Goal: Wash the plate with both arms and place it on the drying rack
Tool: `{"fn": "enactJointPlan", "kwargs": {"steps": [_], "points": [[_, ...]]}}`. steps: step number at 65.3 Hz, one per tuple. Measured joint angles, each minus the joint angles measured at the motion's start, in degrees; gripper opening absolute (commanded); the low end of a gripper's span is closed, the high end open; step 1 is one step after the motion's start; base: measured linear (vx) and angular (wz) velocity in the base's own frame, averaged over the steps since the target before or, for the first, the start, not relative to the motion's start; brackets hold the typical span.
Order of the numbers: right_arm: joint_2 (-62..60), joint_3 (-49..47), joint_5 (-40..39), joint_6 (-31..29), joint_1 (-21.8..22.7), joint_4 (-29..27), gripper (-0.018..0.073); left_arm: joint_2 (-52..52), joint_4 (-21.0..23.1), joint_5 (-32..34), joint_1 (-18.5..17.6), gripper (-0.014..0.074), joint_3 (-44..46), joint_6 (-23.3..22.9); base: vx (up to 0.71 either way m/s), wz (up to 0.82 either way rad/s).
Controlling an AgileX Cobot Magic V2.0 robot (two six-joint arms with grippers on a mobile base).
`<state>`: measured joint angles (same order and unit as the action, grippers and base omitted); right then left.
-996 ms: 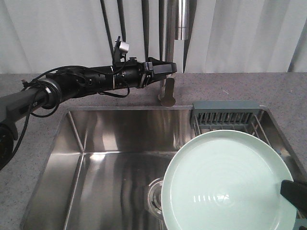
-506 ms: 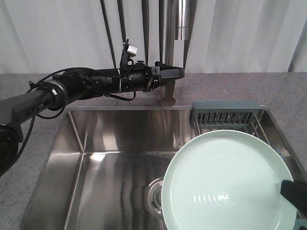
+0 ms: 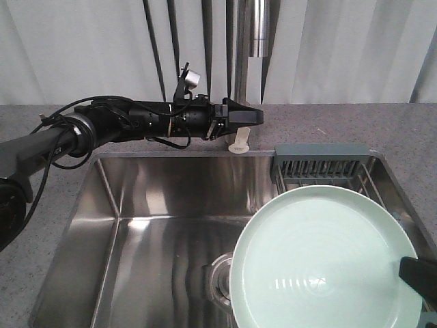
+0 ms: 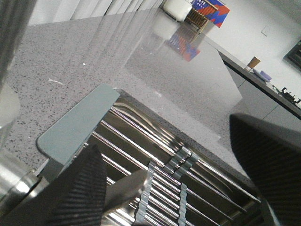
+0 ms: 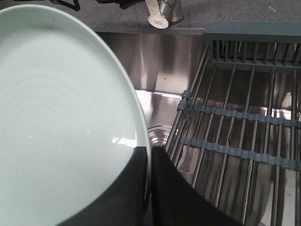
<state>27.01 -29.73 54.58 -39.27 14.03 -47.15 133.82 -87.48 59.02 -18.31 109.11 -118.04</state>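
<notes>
Right wrist: right gripper (image 5: 150, 153) clamps plate (image 5: 61, 117) rim; front view shows only fingertip (image 3: 416, 271).

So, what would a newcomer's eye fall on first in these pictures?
The round pale mint-green glossy plate, large in the foreground above the shiny steel sink basin, with the black right gripper clamped on its rim. Then the black left gripper, open at the steel faucet lever behind the sink's back edge.

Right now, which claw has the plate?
The right claw, clamped on the mint-green plate at its rim; the left claw is open and empty by the faucet.
</notes>
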Motion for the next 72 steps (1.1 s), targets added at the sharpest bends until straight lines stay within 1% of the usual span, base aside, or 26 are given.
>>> {"fn": "enactJointPlan", "kwargs": {"steps": [24,30,37,44,51,62,72], "points": [[0.00,0.00,0.00,0.00,0.00,0.00,-0.0001,0.05,-0.82,0.75,0.32,0.0532,0.67,-0.49,0.00,0.00],[0.00,0.00,0.00,0.00,0.00,0.00,-0.0001,0.05,-1.35,2.78,1.15,0.0516,1.42,-1.03,0.00,0.00],[0.00,0.00,0.00,0.00,0.00,0.00,-0.0001,0.05,-1.58,5.84,2.88,0.0478,1.74,-2.70,0.00,0.00],[0.00,0.00,0.00,0.00,0.00,0.00,-0.0001,0.05,-2.30,8.91,5.02,0.0419,1.74,-3.17,0.00,0.00],[0.00,0.00,0.00,0.00,0.00,0.00,-0.0001,0.05,-2.54,9.52,7.63,0.0339,1.74,-3.17,0.00,0.00],[0.00,0.00,0.00,0.00,0.00,0.00,-0.0001,-0.98,-4.84,9.52,11.27,0.0171,1.74,-3.17,0.00,0.00],[0.00,0.00,0.00,0.00,0.00,0.00,-0.0001,-4.38,-6.88,9.58,13.79,0.0018,1.74,-3.17,0.00,0.00]]}}
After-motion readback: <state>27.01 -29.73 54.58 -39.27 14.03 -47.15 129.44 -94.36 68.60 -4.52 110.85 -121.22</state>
